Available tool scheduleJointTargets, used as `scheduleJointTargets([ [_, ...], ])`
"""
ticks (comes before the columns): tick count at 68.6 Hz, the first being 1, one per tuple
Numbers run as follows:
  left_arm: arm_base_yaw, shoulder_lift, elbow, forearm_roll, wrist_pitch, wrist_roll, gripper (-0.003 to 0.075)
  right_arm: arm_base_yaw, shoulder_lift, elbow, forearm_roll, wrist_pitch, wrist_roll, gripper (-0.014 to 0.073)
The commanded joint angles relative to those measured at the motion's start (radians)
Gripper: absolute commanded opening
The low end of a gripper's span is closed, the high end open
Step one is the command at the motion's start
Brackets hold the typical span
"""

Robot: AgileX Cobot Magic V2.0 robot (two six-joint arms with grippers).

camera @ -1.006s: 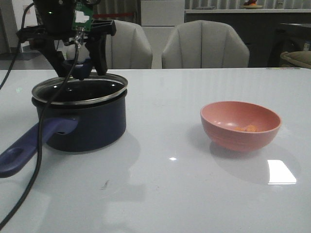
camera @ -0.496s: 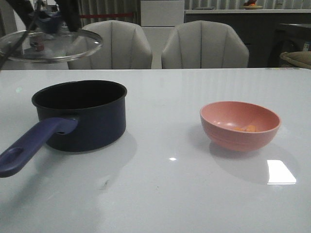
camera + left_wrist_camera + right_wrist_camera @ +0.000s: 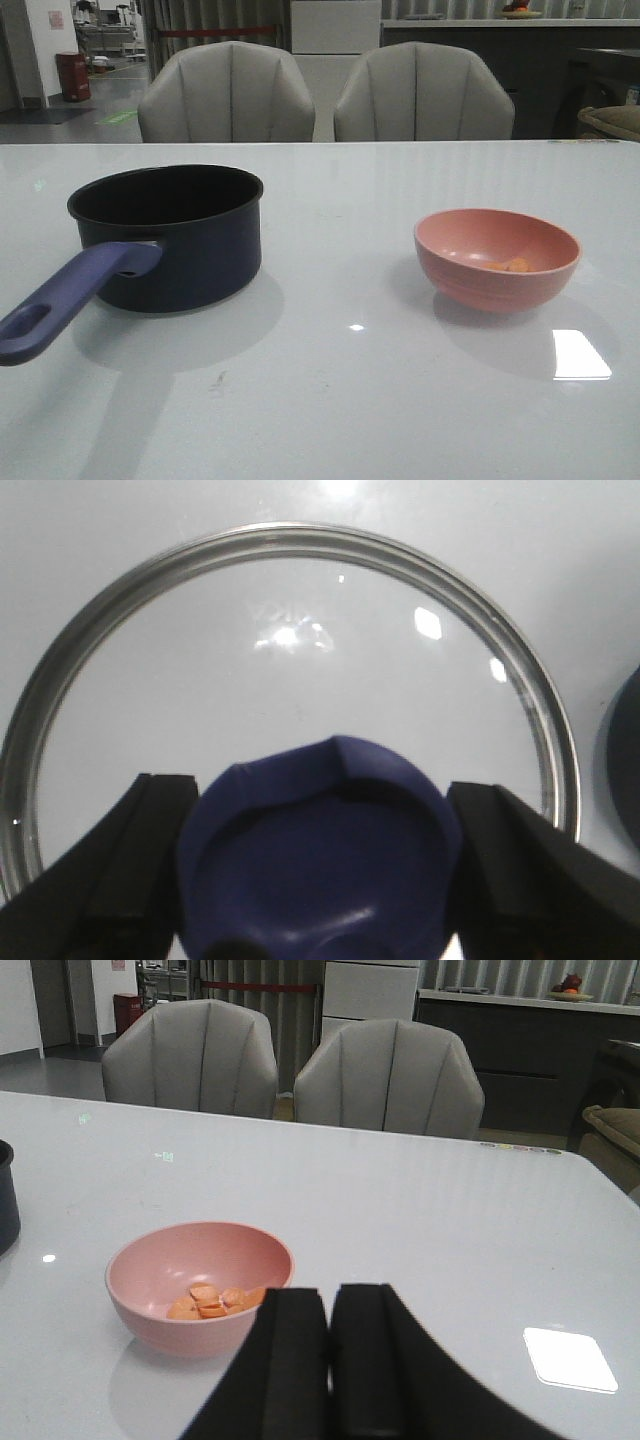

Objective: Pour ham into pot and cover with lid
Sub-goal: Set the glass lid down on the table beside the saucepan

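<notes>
Several orange ham (image 3: 212, 1302) pieces lie in one pink bowl (image 3: 497, 258), well apart from one uncovered pot (image 3: 168, 236). The left gripper (image 3: 318, 880) clamps the one lid (image 3: 290, 670) by its knob (image 3: 320, 865). The right gripper (image 3: 330, 1355) is closed, empty.

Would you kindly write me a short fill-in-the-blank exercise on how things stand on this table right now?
1. The ham lies in the pink ____.
2. The pot stands open; its ____ is off it.
3. The left claw grips the lid by its dark blue ____.
4. The right claw is shut and holds ____.

Missing words: bowl; lid; knob; nothing
</notes>
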Motion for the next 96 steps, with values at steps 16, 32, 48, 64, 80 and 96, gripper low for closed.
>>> scheduleJointTargets([
  [16, 0.014, 0.014, 0.153, -0.086, -0.215, 0.019, 0.0353, -0.006, -0.021, -0.006, -0.012, -0.075, 0.0, 0.0159],
  [32, 0.006, 0.083, 0.155, -0.1, -0.219, 0.019, 0.0355, -0.006, -0.021, -0.006, -0.012, -0.075, 0.0, 0.0159],
  [48, -0.012, 0.135, 0.155, -0.1, -0.226, 0.019, 0.0358, -0.006, -0.021, -0.006, -0.012, -0.075, 0.0, 0.0159],
  [64, -0.019, 0.139, 0.155, -0.1, -0.22, 0.019, 0.0549, -0.006, -0.021, -0.006, -0.012, -0.075, 0.0, 0.0159],
  [80, -0.019, 0.139, 0.113, -0.077, -0.165, 0.019, 0.0606, -0.006, -0.021, -0.006, -0.012, -0.075, 0.0, 0.0159],
  [96, -0.019, 0.061, 0.086, -0.07, -0.135, 0.029, 0.0606, -0.006, -0.021, -0.006, -0.012, -0.075, 0.0, 0.0159],
])
